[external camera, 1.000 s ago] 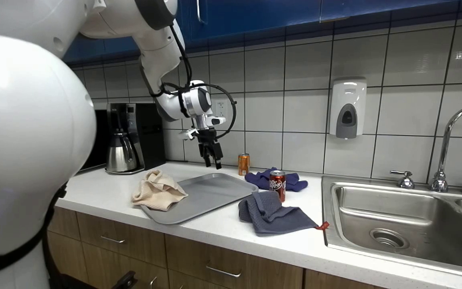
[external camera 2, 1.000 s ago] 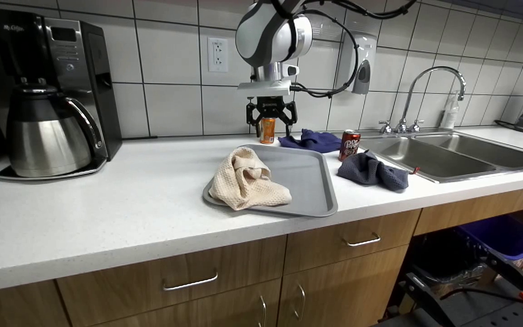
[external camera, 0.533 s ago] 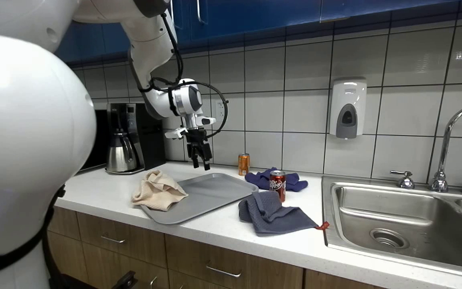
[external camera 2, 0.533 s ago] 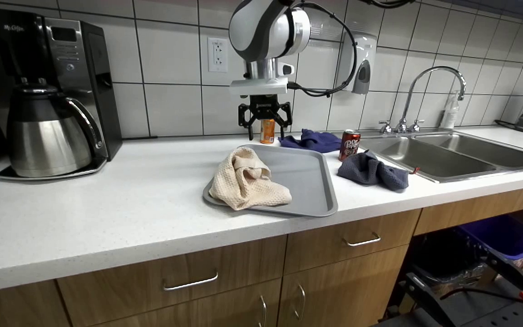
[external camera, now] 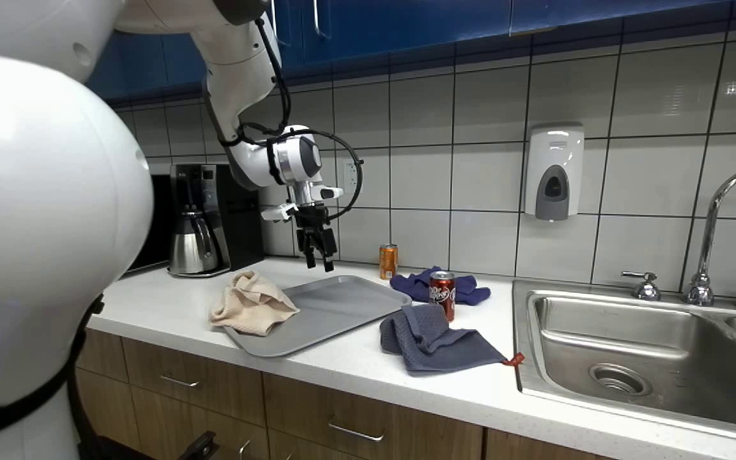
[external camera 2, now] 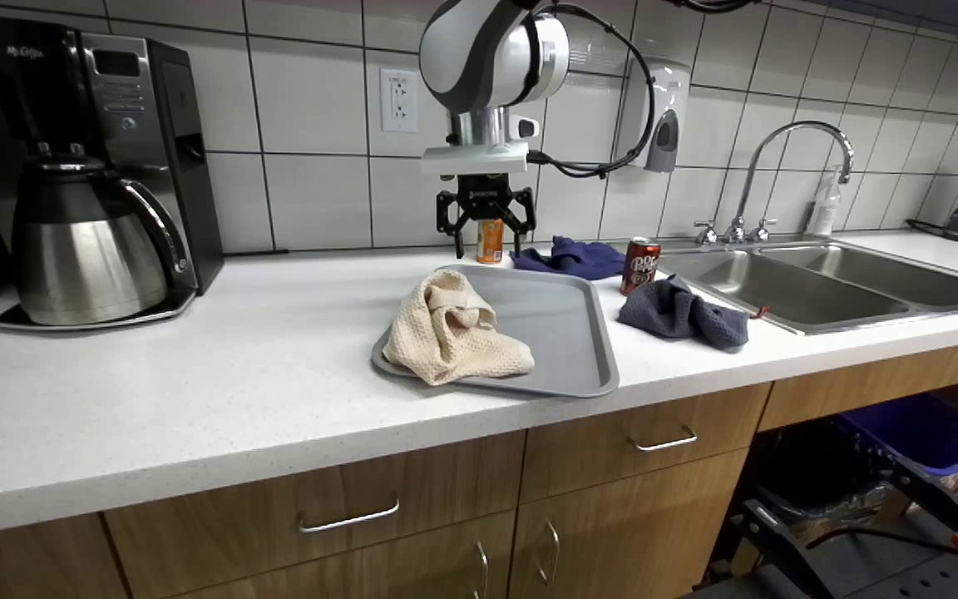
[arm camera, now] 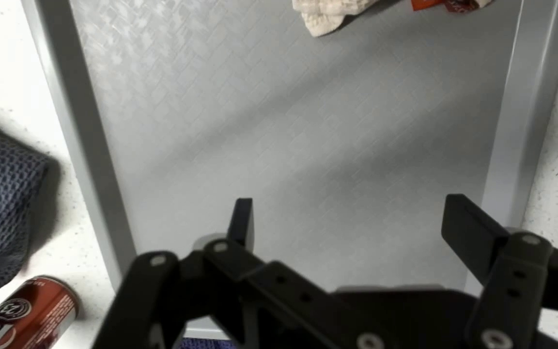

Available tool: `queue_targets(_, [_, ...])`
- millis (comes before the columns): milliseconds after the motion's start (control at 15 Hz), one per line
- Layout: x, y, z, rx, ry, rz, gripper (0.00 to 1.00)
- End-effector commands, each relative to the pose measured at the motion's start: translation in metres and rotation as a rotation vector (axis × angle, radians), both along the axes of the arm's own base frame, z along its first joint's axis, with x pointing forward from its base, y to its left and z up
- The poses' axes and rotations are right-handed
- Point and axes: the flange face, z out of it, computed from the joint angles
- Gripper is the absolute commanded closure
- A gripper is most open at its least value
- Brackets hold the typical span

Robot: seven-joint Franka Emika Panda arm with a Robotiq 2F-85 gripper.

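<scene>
My gripper (arm camera: 349, 208) stands open above the grey tray (arm camera: 298, 121), with nothing between its fingers. In an exterior view the gripper (external camera: 320, 265) hangs over the tray's far part, apart from its surface. A crumpled cream cloth (external camera 2: 454, 337) lies on the tray's near left corner; the wrist view catches only its edge and a red tag (arm camera: 426, 3). Right of the tray are a red Dr Pepper can (external camera 2: 639, 264) and a slate-blue cloth (external camera: 438, 345). An orange can (external camera: 388, 262) is upright near the wall, partly behind the gripper in an exterior view. Beside it lies a purple cloth (external camera 2: 575, 258).
A coffee maker (external camera 2: 155, 150) with a steel carafe (external camera 2: 92, 266) occupies the counter's left end. To the right is a steel sink (external camera: 611, 326) with a curved faucet (external camera: 713, 217). A soap dispenser (external camera: 553, 172) is mounted on the tiled wall; blue cabinets (external camera: 406, 25) hang overhead.
Over the first half second the arm and open gripper shifted a little to the left in both exterior views. Since then they have stayed almost still. Cloths, cans and tray have not moved.
</scene>
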Motion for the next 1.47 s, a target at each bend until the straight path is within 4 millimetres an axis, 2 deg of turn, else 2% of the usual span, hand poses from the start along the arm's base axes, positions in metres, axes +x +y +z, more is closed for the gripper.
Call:
queue_targets(0, [0.0,0.0,0.0,0.0,0.001,0.0,0.0])
queue_targets(333, [0.0,0.0,0.0,0.0,0.0,0.0,0.0])
queue_targets(533, [-0.004,0.012,0.008,-0.017,-0.032,0.026,0.0])
queue_targets(867, [-0.007,0.027,0.01,0.016,-0.072,0.084,0.0])
queue_targets(1400, [-0.011,0.036,0.007,0.069,-0.117,0.183,0.0])
